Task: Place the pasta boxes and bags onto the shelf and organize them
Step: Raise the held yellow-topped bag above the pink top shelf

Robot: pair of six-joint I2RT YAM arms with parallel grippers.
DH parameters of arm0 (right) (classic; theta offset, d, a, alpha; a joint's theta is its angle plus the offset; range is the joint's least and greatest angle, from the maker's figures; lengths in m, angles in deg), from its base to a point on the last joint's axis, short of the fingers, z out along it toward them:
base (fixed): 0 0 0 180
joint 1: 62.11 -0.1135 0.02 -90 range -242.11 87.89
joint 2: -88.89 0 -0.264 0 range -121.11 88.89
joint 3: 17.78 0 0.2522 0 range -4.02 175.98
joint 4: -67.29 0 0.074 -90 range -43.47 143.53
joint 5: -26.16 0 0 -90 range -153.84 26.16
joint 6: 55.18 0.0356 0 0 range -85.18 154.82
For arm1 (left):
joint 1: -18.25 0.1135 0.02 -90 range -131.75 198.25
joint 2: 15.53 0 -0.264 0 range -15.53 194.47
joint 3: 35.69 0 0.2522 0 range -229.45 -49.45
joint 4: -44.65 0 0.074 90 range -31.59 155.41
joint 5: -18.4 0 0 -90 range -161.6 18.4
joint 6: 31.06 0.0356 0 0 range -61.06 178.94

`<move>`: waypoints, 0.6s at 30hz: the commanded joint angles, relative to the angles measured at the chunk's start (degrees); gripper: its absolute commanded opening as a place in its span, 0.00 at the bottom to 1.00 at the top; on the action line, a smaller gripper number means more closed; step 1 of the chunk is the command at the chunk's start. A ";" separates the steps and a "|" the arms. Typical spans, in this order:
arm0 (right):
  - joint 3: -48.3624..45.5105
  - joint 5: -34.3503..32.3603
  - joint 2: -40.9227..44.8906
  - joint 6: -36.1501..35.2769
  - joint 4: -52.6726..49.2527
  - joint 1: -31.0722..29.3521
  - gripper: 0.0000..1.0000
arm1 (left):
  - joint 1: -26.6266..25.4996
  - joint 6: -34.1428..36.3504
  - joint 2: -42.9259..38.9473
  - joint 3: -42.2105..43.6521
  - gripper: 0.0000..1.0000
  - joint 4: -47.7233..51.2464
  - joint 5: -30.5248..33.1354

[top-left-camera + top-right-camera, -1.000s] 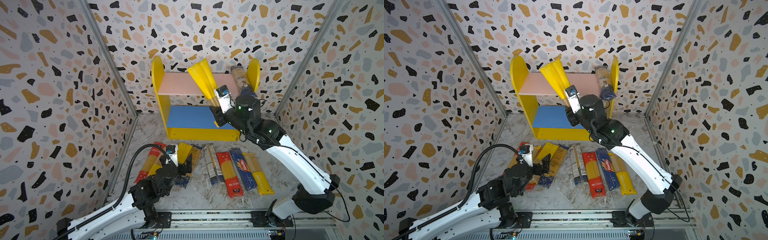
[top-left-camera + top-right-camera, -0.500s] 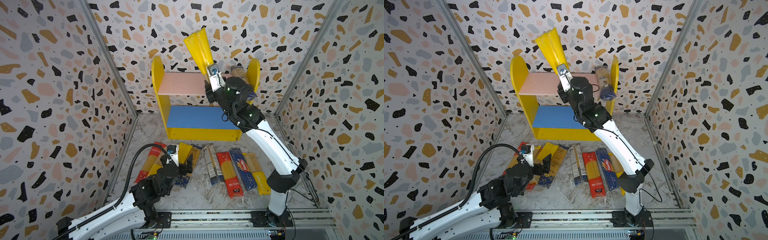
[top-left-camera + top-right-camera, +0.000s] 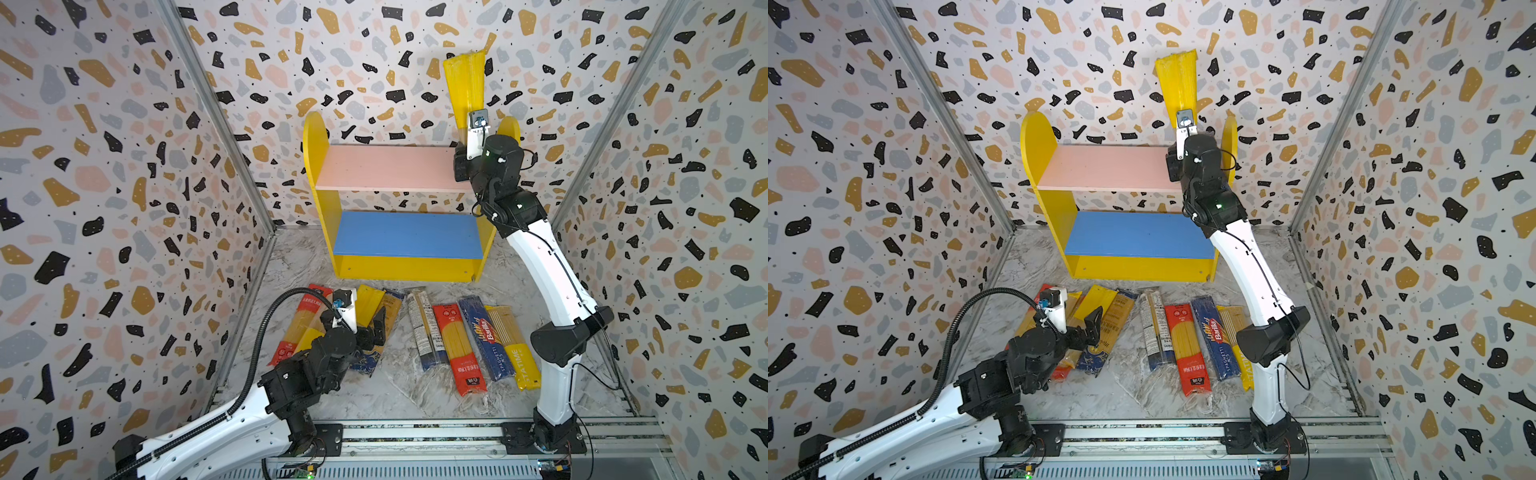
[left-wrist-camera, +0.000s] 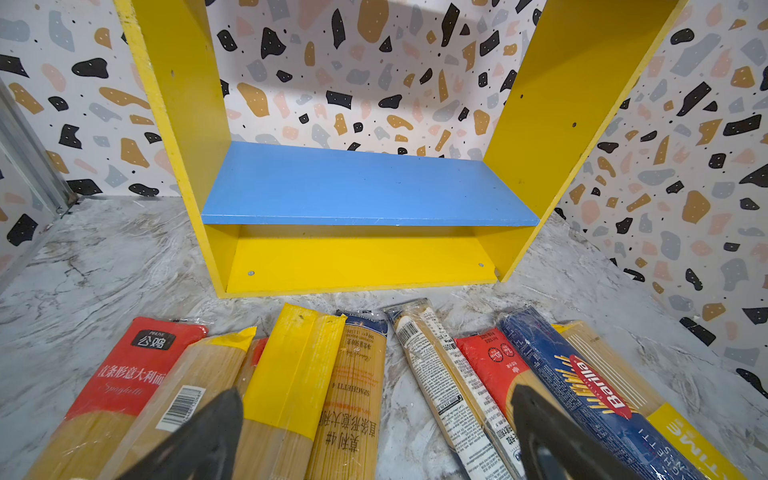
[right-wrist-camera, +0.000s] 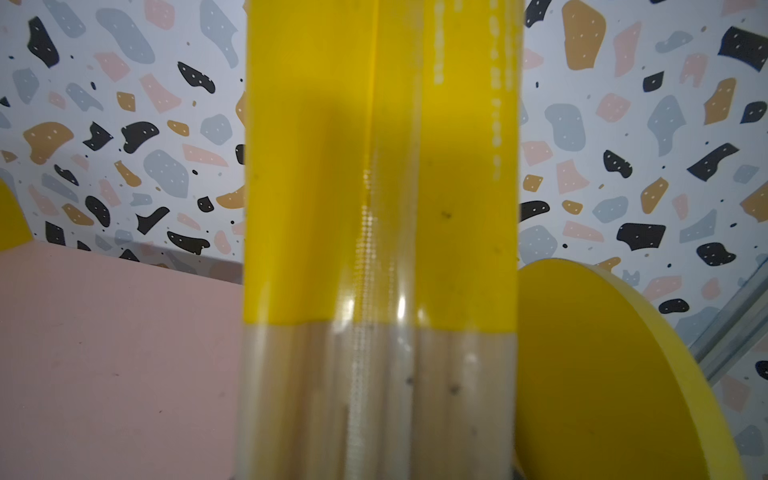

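Right hand [image 3: 462,161] | grasping yellow-ended pack [image 3: 465,87] | pack upright above hand, over shelf [image 3: 326,216]

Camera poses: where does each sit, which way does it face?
Both top views: high at the front, looking down at the shelf and floor packs; both arms show.
Left wrist: low over the packs, facing the blue board; open left claw shows.
Right wrist: by the pink board, looking along the held yellow-ended spaghetti pack; nothing of the arm shows.
Shared: the shelf.
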 commanded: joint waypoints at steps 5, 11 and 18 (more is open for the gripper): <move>3.64 6.47 1.27 6.54 4.52 2.24 0.34 | -0.32 1.49 0.86 1.00 0.99 -2.77 0.89; 3.55 7.93 -0.44 7.66 3.39 2.53 0.34 | -0.34 1.65 1.94 0.64 1.00 -2.94 0.90; 3.09 8.56 -1.13 8.51 2.47 3.21 0.35 | -0.35 2.22 3.01 -0.24 1.00 -3.12 0.98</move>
